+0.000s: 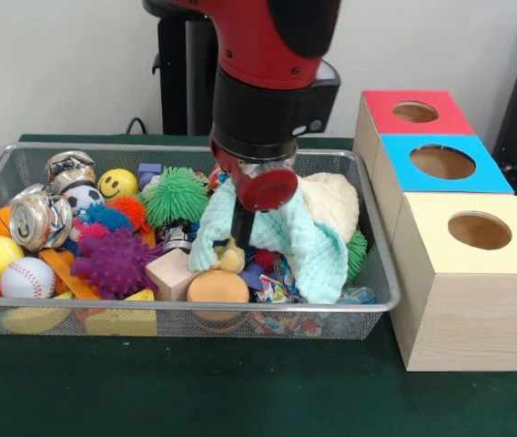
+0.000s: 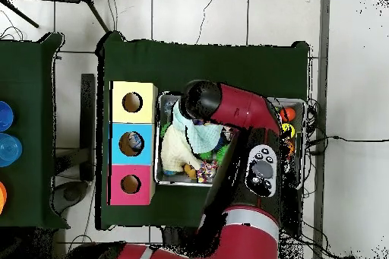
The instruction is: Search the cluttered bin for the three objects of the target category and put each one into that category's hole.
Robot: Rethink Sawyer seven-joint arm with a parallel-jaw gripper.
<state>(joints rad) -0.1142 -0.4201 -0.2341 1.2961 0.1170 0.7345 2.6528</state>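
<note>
A wire mesh bin holds a heap of toys, balls and cloths. My gripper hangs inside it, right of centre, shut on a mint-green knitted cloth that drapes down either side of the black fingers. In the overhead view the arm hides the gripper, and the mint cloth shows at the bin's end nearest the boxes. Three wooden boxes with round holes stand beside the bin: red-topped, blue-topped and yellow-topped.
A cream cloth lies behind the mint one. Left of the gripper are a green spiky ball, purple spiky ball, crushed can, baseball, smiley ball and wooden block. An orange foam disc lies in front.
</note>
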